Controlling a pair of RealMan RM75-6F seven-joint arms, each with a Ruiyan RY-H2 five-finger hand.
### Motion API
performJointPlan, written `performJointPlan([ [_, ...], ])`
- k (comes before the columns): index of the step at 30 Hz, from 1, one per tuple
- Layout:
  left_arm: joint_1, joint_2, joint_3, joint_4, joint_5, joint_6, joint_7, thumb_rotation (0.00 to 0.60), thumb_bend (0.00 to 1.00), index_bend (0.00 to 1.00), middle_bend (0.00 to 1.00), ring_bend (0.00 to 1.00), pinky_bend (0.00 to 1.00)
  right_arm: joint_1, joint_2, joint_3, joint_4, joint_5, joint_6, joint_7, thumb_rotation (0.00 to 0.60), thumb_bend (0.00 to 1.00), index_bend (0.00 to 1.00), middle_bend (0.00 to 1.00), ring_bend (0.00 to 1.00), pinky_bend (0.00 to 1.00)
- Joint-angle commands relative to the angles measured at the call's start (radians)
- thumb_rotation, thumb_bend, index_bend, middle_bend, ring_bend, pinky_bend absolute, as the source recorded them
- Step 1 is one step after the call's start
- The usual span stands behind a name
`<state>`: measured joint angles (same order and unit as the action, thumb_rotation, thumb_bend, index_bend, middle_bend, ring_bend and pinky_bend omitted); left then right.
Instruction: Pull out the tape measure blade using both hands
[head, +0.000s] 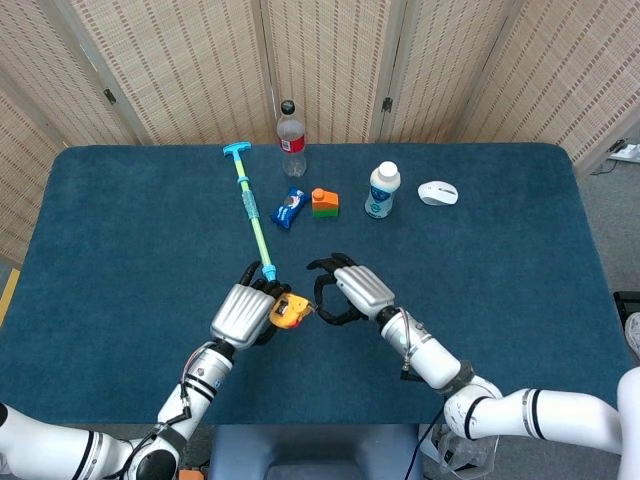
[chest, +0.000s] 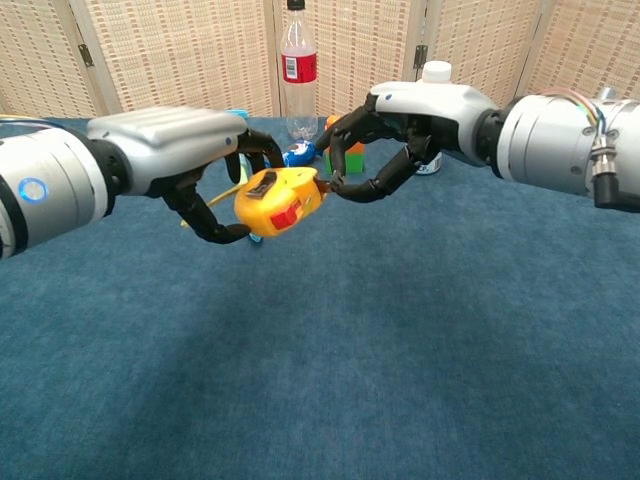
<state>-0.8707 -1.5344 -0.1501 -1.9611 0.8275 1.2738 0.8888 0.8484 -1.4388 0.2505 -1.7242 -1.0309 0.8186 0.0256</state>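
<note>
My left hand (head: 242, 313) (chest: 170, 150) holds a yellow tape measure (head: 287, 311) (chest: 275, 200) with a red button above the blue table (head: 520, 260), fingers wrapped round the case from behind. My right hand (head: 352, 291) (chest: 410, 125) faces it from the right. Its thumb and a finger close together at the case's front end, where the blade tip sits. The tip itself is too small to make out. A short stub of blade shows between the two hands.
Along the far side stand a clear bottle (head: 291, 138), a white bottle (head: 382, 190), an orange-and-green block (head: 324, 203), a blue packet (head: 289, 207) and a white mouse (head: 438, 193). A long teal-handled tool (head: 252, 213) lies just behind my left hand.
</note>
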Motion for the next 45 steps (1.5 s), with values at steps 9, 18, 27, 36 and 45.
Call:
performJointPlan([
  [9,0.005,-0.004,0.010,0.040,-0.001,-0.009,-0.020,0.600,0.40,0.47,0.42,0.32,0.03,-0.008,0.018,-0.005,-0.003,0.000,-0.001,0.007,0.600,0.38,0.62,0.21,0.15,0.00],
  [18,0.031,0.018,0.033,0.096,0.013,-0.027,-0.068,0.600,0.40,0.48,0.42,0.32,0.03,-0.048,0.098,-0.022,-0.048,-0.029,-0.001,0.042,0.600,0.38,0.65,0.22,0.15,0.00],
  [27,0.060,0.040,0.055,0.156,0.034,-0.058,-0.124,0.600,0.40,0.48,0.42,0.32,0.03,-0.117,0.252,-0.027,-0.152,-0.106,-0.004,0.149,0.600,0.38,0.65,0.22,0.15,0.00],
  [36,0.089,0.050,0.067,0.208,0.067,-0.077,-0.182,0.600,0.40,0.49,0.42,0.32,0.03,-0.215,0.441,-0.041,-0.251,-0.253,0.030,0.310,0.600,0.38,0.65,0.22,0.15,0.00],
  [45,0.109,0.057,0.069,0.241,0.068,-0.096,-0.206,0.600,0.40,0.49,0.42,0.32,0.03,-0.304,0.611,-0.065,-0.285,-0.428,0.096,0.534,0.600,0.38,0.66,0.22,0.15,0.00],
])
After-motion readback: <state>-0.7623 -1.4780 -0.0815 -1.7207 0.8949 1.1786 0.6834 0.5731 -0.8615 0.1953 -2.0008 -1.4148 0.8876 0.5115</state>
